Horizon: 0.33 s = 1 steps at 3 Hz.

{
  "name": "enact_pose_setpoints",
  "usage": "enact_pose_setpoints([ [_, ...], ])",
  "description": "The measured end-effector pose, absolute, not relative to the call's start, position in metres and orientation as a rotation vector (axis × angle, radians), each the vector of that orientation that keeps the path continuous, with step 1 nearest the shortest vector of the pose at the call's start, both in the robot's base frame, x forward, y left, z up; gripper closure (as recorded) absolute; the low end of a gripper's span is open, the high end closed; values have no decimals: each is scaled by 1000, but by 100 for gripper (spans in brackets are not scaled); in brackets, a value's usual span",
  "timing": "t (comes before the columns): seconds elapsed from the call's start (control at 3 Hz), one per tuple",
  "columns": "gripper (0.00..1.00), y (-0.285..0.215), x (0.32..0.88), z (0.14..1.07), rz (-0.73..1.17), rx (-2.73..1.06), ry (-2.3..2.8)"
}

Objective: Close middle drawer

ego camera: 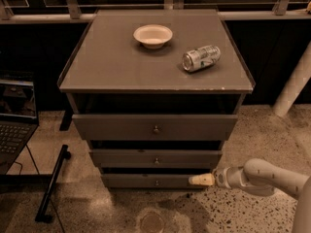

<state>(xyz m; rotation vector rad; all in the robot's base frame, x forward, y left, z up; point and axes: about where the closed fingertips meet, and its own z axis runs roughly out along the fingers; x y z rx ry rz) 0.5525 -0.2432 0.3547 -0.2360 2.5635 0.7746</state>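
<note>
The middle drawer (155, 158) is the second of three grey-brown drawers, with a low flat front and a small round knob (156, 160). A dark gap shows above its front. The taller top drawer (155, 126) is above it and the lowest drawer (146, 181) below it. My gripper (200, 179) reaches in from the lower right on a pale arm (262, 176). Its cream tip is level with the lowest drawer's front at its right end, below the middle drawer's right end.
On the cabinet top (107, 67) stand a white bowl (153, 35) and a can (200, 58) lying on its side. A laptop (14, 115) is at the left, with a black bar (52, 186) on the speckled floor. A white post (294, 84) stands at the right.
</note>
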Motion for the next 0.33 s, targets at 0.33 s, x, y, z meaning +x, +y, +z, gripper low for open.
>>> enact_pose_setpoints([
  [0.33, 0, -243, 552, 355, 775, -236, 2564],
])
